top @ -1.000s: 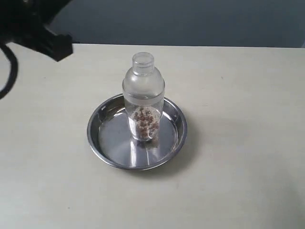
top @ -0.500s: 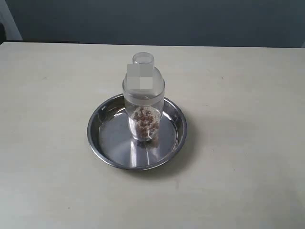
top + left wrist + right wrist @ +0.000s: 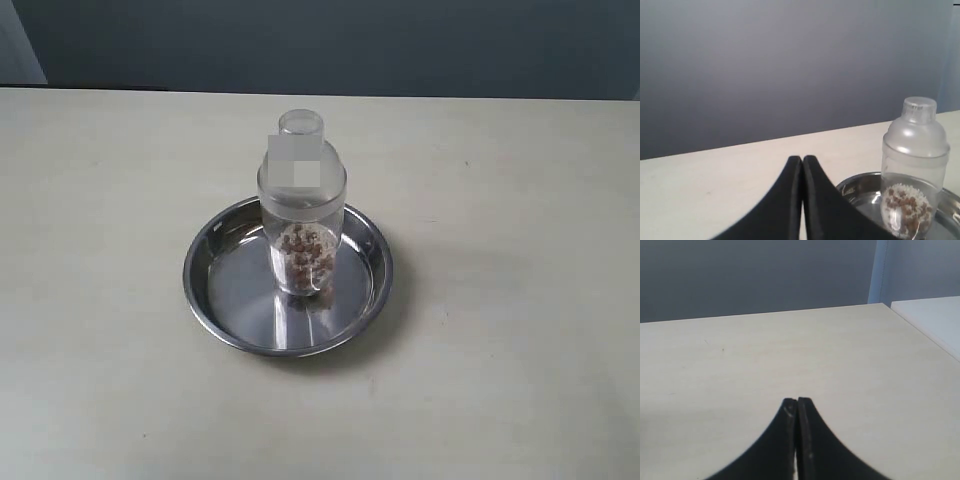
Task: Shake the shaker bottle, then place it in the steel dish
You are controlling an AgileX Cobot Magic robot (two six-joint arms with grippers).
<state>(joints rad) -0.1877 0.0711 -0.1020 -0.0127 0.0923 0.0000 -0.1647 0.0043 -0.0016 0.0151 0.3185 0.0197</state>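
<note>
Both the left gripper (image 3: 802, 160) and the right gripper (image 3: 797, 401) were clamped together on nothing, well clear of the dish (image 3: 215, 300), near whose middle the bottle (image 3: 301, 190) stood upright and unsupported, pellets (image 3: 305, 258) settled, suggesting placement was complete.

One shaker bottle (image 3: 302, 200), one steel dish (image 3: 228, 292), seemingly dozens of pellets (image 3: 306, 256).

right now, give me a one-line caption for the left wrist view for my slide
Shut left pincer facing the shaker bottle standing upright in the steel dish.
</note>
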